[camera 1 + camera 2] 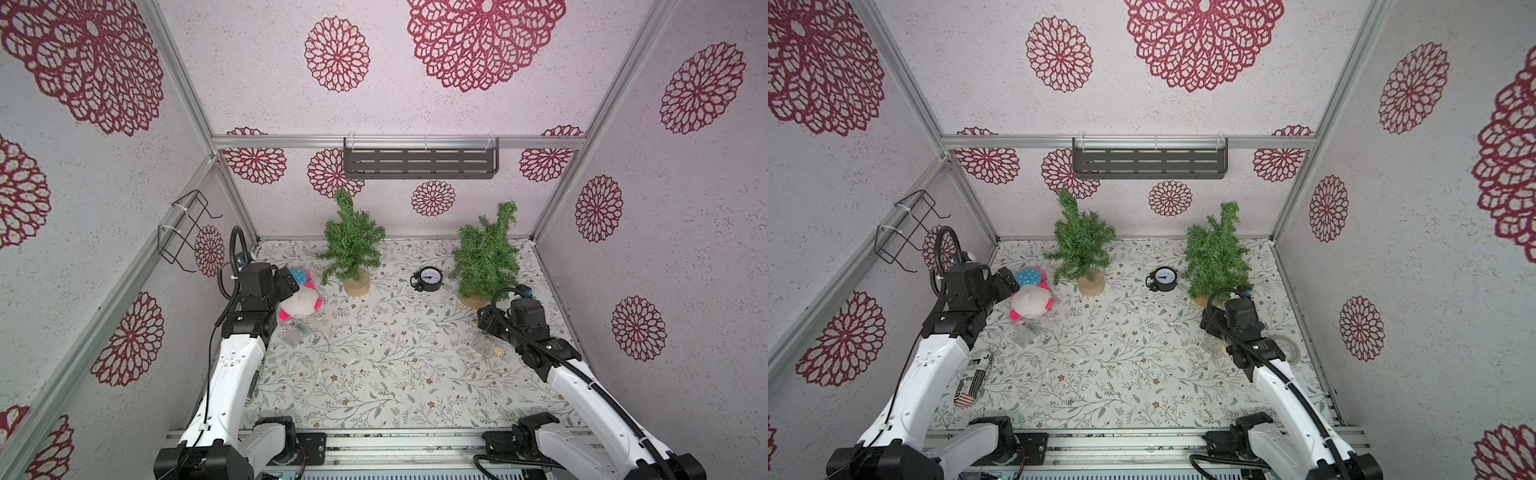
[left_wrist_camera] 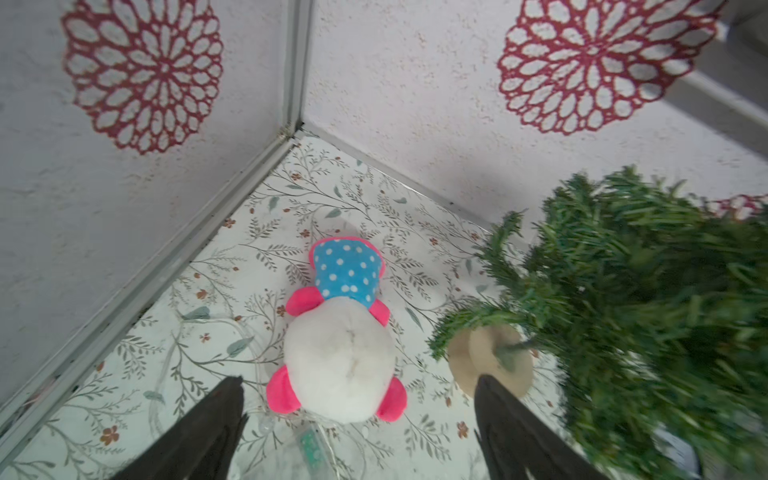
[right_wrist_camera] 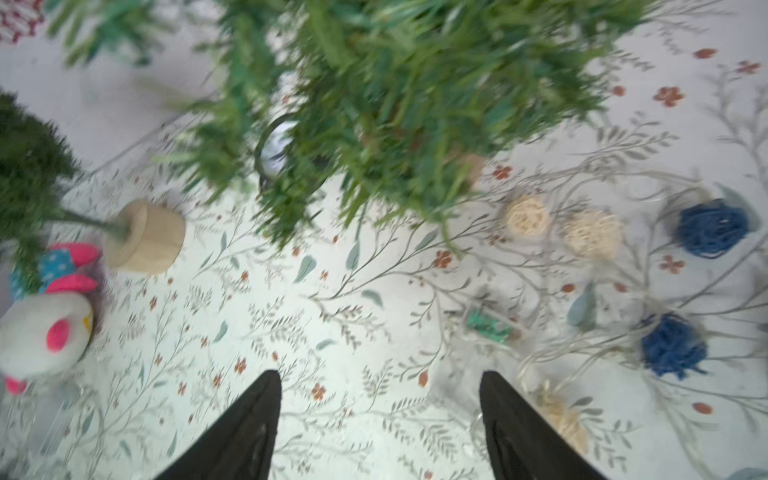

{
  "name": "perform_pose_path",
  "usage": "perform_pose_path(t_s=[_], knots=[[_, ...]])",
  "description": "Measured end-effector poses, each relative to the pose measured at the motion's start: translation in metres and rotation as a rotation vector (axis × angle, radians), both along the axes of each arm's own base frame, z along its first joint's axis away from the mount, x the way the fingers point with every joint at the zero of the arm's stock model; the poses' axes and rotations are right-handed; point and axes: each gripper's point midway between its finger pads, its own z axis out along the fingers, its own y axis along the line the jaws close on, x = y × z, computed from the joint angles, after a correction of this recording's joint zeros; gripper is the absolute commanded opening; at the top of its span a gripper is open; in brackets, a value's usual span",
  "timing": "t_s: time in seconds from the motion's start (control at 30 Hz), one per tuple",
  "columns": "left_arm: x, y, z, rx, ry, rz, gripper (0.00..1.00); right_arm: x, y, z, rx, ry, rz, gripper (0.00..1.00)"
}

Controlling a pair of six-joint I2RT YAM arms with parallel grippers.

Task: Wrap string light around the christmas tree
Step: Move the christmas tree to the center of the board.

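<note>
DESK: What is lying nearest the lens?

PHOTOGRAPHER: The left string light [image 1: 296, 332], clear wire with a see-through battery box, is lying loose on the floral table [image 1: 415, 365]. It is resting just beside the left arm and in front of the plush toy [image 1: 300, 300]. The right string light [image 3: 488, 326], carrying beige and blue woven balls, is sprawling beside the right arm, near the foot of the right christmas tree [image 1: 484, 253].

DESK: What are the grippers doing?

PHOTOGRAPHER: The left gripper [image 2: 359, 380] is hovering over the plush toy, its fingers spread wide and gripping nothing. The right gripper [image 3: 380, 374] is hanging above bare table next to the right string light's battery box, fingers likewise standing well apart with nothing between them.

DESK: And farther back?

PHOTOGRAPHER: The left christmas tree [image 1: 353, 245] is standing upright on a wooden base just beyond the toy. A black alarm clock [image 1: 428, 279] is sitting between the two trees. A grey slotted shelf [image 1: 419, 162] is hanging on the rear wall.
</note>
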Motion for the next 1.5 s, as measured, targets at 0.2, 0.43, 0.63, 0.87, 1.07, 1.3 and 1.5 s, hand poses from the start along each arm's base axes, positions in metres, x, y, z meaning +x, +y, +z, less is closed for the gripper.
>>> perform_pose_path(t_s=[0.2,0.43,0.63,0.87,1.07,1.3,1.5], knots=[[0.018,-0.033,0.064,-0.034,-0.069,-0.171,0.98,-0.013,0.023,-0.012,-0.036,0.054,0.078,0.78],[0.062,-0.121,0.097,0.034,-0.101,-0.469,0.99,0.008,0.076,-0.011,-0.065,0.044,0.197,0.78],[0.107,-0.146,0.086,0.092,-0.080,-0.570,0.99,0.027,0.107,-0.005,-0.046,-0.008,0.246,0.79],[0.134,-0.160,0.078,0.162,-0.082,-0.637,0.94,0.032,0.116,-0.001,-0.027,-0.040,0.256,0.78],[0.161,-0.173,0.091,0.201,-0.158,-0.692,0.76,0.036,0.119,-0.003,-0.026,-0.047,0.254,0.78],[0.175,-0.190,0.075,0.196,-0.185,-0.774,0.50,0.039,0.117,-0.014,-0.050,-0.028,0.242,0.78],[0.171,-0.201,0.078,0.154,-0.204,-0.819,0.07,0.042,0.119,-0.021,-0.062,-0.013,0.240,0.78]])
